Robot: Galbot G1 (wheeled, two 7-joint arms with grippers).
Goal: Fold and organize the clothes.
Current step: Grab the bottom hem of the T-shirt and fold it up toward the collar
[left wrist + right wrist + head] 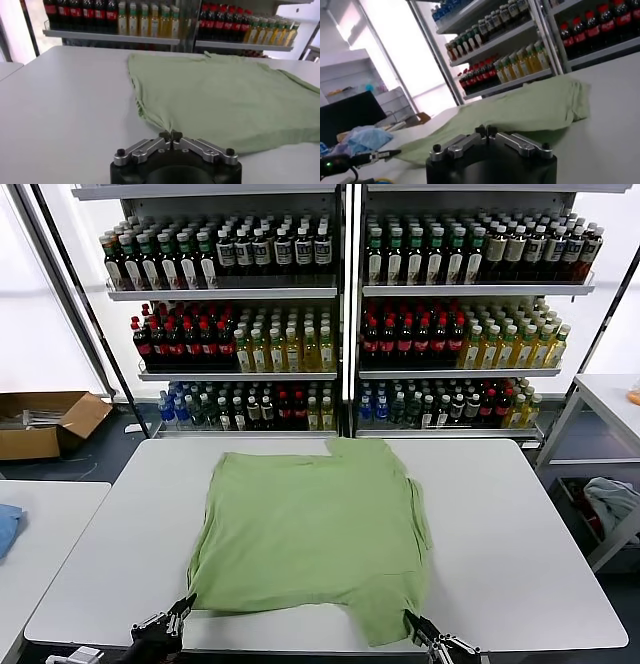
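A light green polo shirt [312, 534] lies spread plain-side up, slightly rumpled, across the middle of the white bench [90, 554], its near hem corners held up in the clenched left claw [183, 608] and right claw [413, 625] at the bench's near edge.

A plain light green polo shirt [310, 534] lies on the white worktop [520, 524], showing no print or pattern on its upper side. Past the worktop's far edge, shelves [345, 289] carry bottles [400, 334] in rows of dark brown, red, yellow, green and blue. The left gripper [170, 136] and right gripper [486, 131] are black with grey metal jaws.
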